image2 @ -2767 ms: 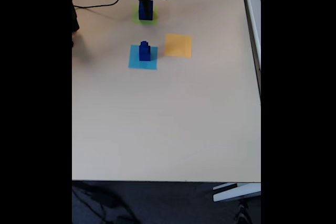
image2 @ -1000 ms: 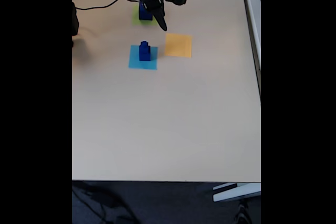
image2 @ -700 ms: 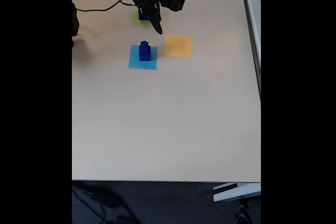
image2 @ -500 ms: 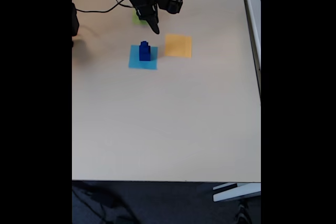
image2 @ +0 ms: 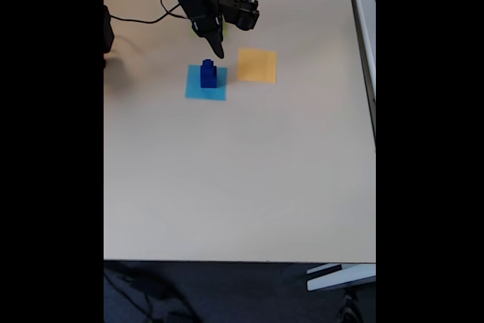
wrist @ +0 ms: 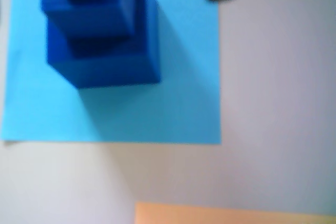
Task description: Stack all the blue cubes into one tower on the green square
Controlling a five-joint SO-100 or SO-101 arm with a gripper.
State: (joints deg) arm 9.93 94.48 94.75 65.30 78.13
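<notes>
The tool [image2: 217, 54] has left the cubes it stood over on the green square [image2: 224, 29] and swung down the fixed view. Its tip now hangs just above the small stack [image2: 208, 73] on the light-blue square [image2: 193, 90], and the arm hides most of the green patch.

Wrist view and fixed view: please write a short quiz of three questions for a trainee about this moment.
1. True or false: the stack of blue cubes stands on the light-blue square.
2. In the fixed view, on which side of the light-blue square does the orange-yellow square lie?
A. left
B. right
C. below
3. Fill in: in the fixed view, the gripper hangs just ____ the stack, toward the top of the picture.

Key
1. True; the wrist view shows the cubes stepped on the light-blue patch.
2. B
3. above; whether it is open or shut cannot be told.
</notes>
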